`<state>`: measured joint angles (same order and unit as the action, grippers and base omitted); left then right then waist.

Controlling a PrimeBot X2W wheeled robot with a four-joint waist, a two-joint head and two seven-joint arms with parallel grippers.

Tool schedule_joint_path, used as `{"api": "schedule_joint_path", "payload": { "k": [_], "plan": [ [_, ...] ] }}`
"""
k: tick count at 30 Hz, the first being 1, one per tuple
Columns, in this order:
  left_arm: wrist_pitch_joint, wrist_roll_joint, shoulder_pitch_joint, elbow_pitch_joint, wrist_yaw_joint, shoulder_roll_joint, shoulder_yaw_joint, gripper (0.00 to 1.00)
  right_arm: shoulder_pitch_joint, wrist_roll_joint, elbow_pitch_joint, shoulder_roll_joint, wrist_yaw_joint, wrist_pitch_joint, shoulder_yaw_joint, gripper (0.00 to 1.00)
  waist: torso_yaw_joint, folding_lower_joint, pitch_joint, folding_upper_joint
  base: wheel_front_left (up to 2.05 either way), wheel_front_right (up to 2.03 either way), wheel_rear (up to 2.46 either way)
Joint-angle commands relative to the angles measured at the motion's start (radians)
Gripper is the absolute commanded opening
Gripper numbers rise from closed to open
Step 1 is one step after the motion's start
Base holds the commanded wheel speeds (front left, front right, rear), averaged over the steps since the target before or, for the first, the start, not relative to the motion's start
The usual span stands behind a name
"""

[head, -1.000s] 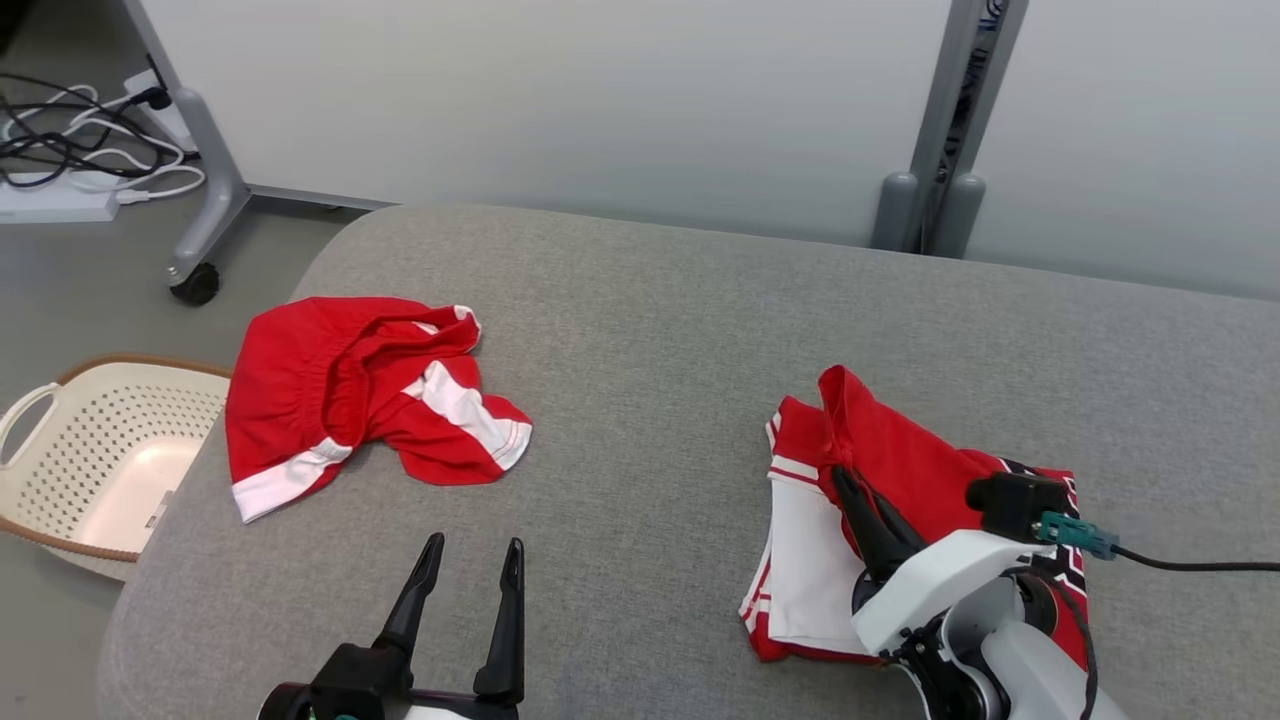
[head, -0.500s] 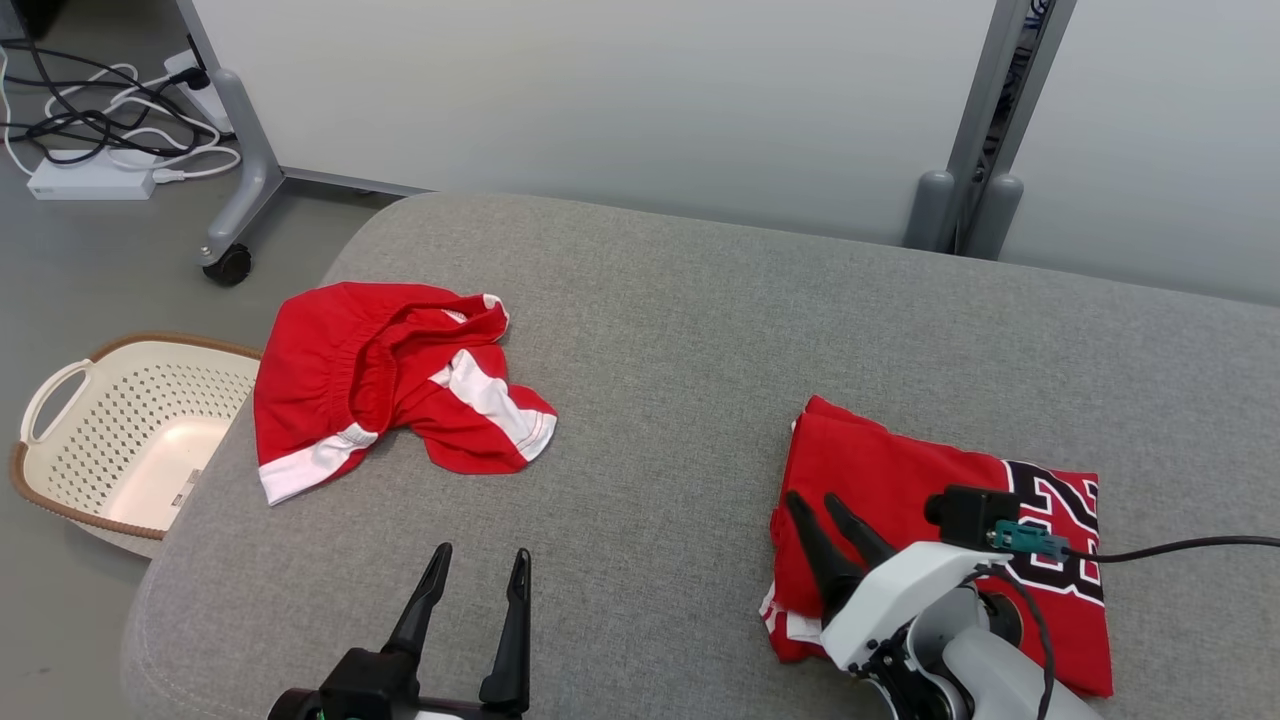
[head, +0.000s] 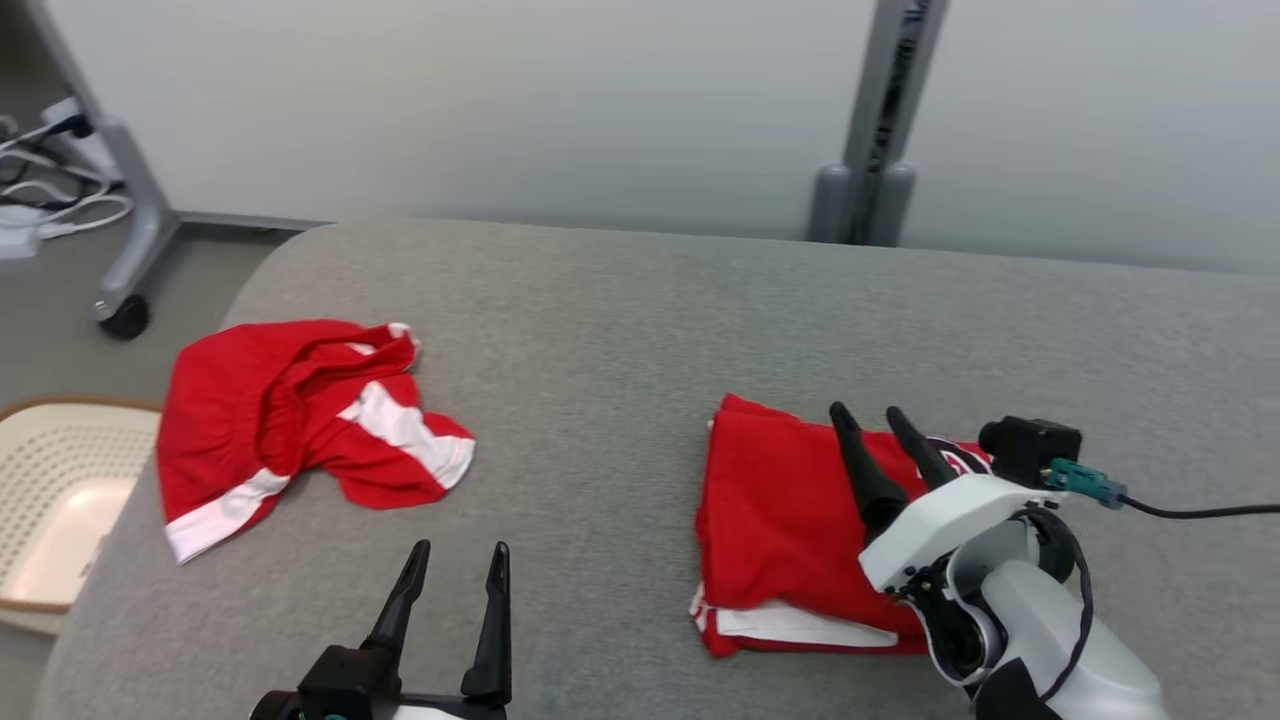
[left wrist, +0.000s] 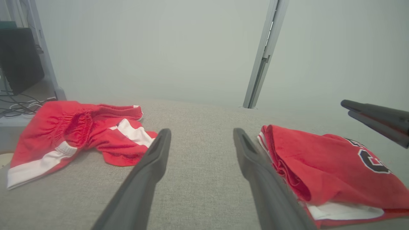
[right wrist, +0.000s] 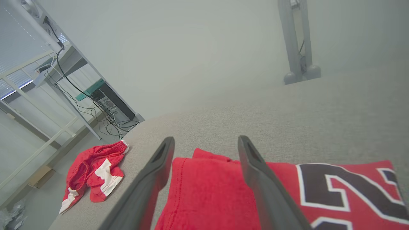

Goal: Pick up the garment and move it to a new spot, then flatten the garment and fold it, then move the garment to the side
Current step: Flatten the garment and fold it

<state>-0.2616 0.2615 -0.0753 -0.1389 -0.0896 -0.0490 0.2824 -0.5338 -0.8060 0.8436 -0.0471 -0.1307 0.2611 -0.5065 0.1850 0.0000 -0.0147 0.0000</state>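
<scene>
Folded red jersey [head: 780,510] lies toward the grey worktop's [head: 620,330] front edge — right gripper [head: 863,408] hovers over it, fingers apart, empty. Crumpled shorts [head: 290,420] sit by the left edge; left gripper [head: 461,546] also spread wide.

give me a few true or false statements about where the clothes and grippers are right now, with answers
1. The folded jersey lies on the grey padded surface, on the robot's right. True.
2. The right gripper is clamped on the folded jersey. False: its jaws stand open over the jersey and grip nothing.
3. The crumpled red and white garment lies inside the basket. False: it lies on the padded surface, and the basket sits on the floor beside it.
4. The left gripper is open and holds nothing. True.
</scene>
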Motion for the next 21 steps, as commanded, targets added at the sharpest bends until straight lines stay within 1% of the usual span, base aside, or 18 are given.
{"api": "schedule_joint_path", "payload": {
  "k": [1,5,10,16,21],
  "plan": [
    [-0.004,0.013,0.004,0.004,-0.006,-0.003,-0.006,1.00,0.019,0.039,-0.012,-0.007,0.000,0.006,0.031,1.00,-0.061,0.0000,0.002,0.0000,0.00,0.00,0.00],
    [-0.004,0.034,0.014,0.010,-0.018,-0.003,-0.018,1.00,0.052,0.153,-0.043,-0.014,0.000,0.006,0.135,1.00,-0.134,0.0000,0.007,0.0000,0.00,0.00,0.00],
    [-0.004,0.058,0.023,0.021,-0.034,-0.004,-0.031,1.00,0.111,0.293,-0.100,-0.028,0.000,0.006,0.220,1.00,-0.209,0.0000,0.022,0.0000,0.00,0.00,0.00],
    [-0.004,0.073,0.008,0.015,-0.071,-0.004,-0.047,1.00,0.200,0.429,-0.205,-0.046,0.000,0.006,0.247,1.00,-0.265,0.0000,0.032,0.0000,0.00,0.00,0.00],
    [-0.004,0.078,-0.003,-0.006,-0.068,-0.004,-0.052,1.00,0.284,0.492,-0.315,-0.064,0.000,0.006,0.247,1.00,-0.274,0.0000,0.049,0.0000,0.00,0.00,0.00]
  ]
}}
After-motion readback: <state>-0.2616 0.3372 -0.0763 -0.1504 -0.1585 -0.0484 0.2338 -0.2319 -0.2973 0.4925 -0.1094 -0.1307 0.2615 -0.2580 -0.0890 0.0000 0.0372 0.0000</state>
